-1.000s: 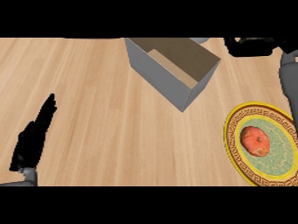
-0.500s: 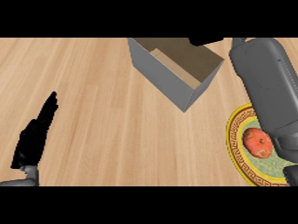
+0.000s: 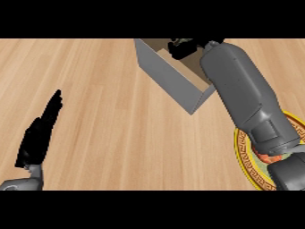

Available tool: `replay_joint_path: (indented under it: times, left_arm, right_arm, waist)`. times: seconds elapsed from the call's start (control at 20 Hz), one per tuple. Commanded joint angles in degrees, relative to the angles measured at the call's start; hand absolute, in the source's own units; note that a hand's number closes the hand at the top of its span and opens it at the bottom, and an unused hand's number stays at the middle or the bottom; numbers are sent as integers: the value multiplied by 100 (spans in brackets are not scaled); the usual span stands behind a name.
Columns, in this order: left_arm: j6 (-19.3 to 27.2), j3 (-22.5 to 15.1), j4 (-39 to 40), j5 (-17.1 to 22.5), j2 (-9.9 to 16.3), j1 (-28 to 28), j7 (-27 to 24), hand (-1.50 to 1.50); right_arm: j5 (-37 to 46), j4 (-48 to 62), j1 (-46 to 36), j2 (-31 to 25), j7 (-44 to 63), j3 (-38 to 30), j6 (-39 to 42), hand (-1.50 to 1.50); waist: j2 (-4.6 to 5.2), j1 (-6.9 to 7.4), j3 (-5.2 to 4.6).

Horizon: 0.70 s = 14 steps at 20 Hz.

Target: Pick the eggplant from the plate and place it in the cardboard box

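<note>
- Counter [image 3: 115, 134]: light wood top, carrying everything in view.
- Right forearm [image 3: 243, 98]: grey, runs from the counter's near right corner up toward the far edge, crossing over the plate and the box's right wall.
- Cardboard box [image 3: 171, 82]: open-topped, grey outer walls, brown inside, at the far edge, right of the middle.
- Plate [image 3: 247, 154]: gold patterned rim, at the right edge, near side; mostly hidden under the forearm.
- Left hand [image 3: 39, 136]: near the left edge, near side, fingers straight and together, resting, holding nothing.
- Right hand [image 3: 184, 47]: black, over the box's open top at the far edge; partly cut off, cannot tell how it is set, but it apparently holds the eggplant.
- Round red fruit [image 3: 268, 158]: an orange-red sliver shows on the plate beside the forearm, apparently not the task item; it looks to be lying on the plate.
- Step, as judged: pick already made, and the hand is over the box.
- Next move calls for lowering the right hand into the box and letting the eggplant go.
</note>
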Motion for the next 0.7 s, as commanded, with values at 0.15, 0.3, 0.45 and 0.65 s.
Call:
replay_joint_path:
  times: [0.15,0.3,0.45,0.65]
  left_arm:
    - [-22,50,187,-29,30,-201,-38,0]
    - [-22,-16,-37,-37,-15,-106,97,0]
    - [-26,-59,80,-59,-57,57,-90,0]
    - [-69,27,35,-44,68,-135,-43,0]
  right_arm:
    - [16,1058,-291,424,-102,-269,-699,-150]
    - [-131,1261,-250,450,-414,-491,-961,-150]
    - [-607,1081,-236,362,-709,-998,-1171,-150]
    - [-1114,982,-138,190,-1042,-1621,-1712,-150]
  waist:
    - [6,-5,1]
    - [36,75,4]
    - [49,85,6]
    - [74,114,10]
